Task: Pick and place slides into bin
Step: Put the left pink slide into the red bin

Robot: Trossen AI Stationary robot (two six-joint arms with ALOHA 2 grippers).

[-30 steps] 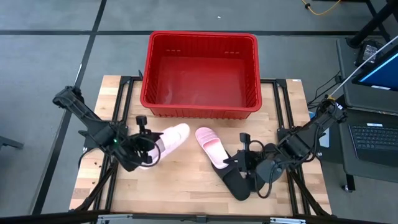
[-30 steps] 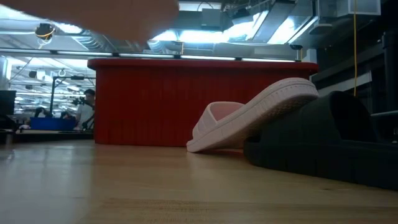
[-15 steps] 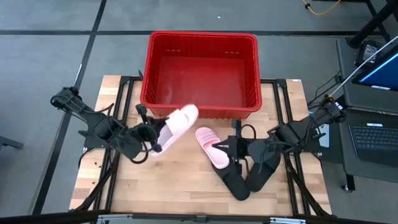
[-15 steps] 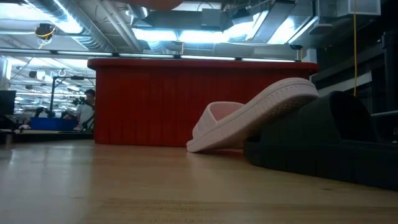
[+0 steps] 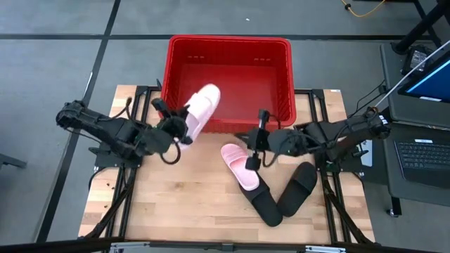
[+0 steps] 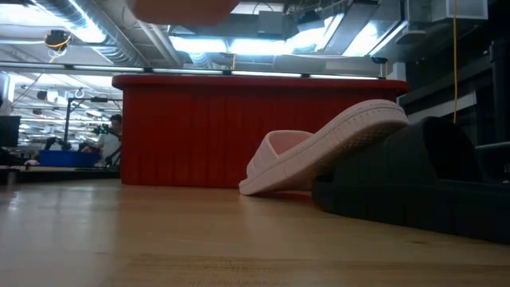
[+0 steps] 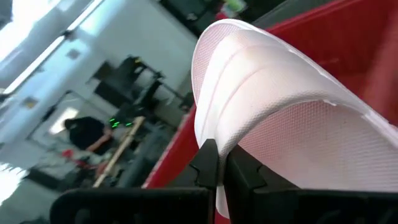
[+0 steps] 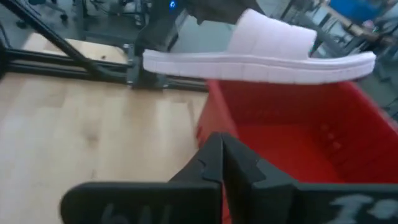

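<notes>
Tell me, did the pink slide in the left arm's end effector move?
Yes. The held pink slide went up from the table and now hangs over the red bin's near rim.

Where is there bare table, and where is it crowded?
Bare: the table's front-left boards, left of the black slides. Crowded: the strip before the bin, with both grippers, left and right, and pink slide.

Bin (image 5: 228, 81) interior free, rim-high walls.
</notes>
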